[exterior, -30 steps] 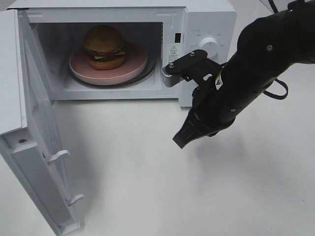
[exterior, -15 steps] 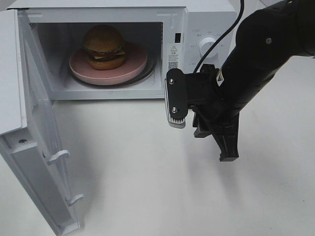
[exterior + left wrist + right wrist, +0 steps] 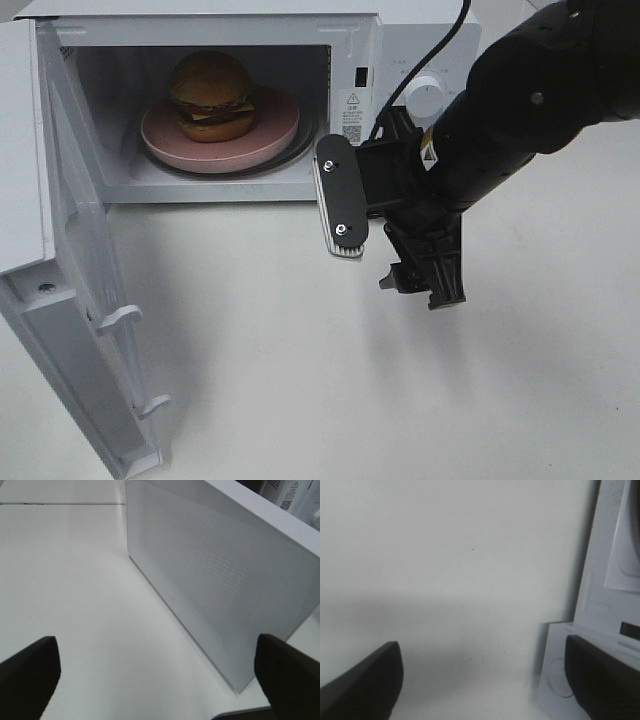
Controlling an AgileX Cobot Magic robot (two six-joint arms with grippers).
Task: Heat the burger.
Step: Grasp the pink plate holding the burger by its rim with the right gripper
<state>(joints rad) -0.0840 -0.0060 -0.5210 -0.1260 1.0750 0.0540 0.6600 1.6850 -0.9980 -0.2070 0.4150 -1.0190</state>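
The burger (image 3: 210,95) sits on a round pink plate (image 3: 275,140) inside the microwave (image 3: 420,40), which stands at the far edge of the white worktop (image 3: 300,380). The microwave door (image 3: 85,300) hangs wide open on the left. The right gripper (image 3: 397,272) is outside the cavity, over the worktop just in front of the oven's lower right corner, below the control dial (image 3: 425,97). Its jaws are spread wide with nothing between them. The burger lies well apart from it, deeper in the cavity and to its left. The left gripper (image 3: 160,680) is likewise spread and empty, facing the door's outer face near the worktop's left side.
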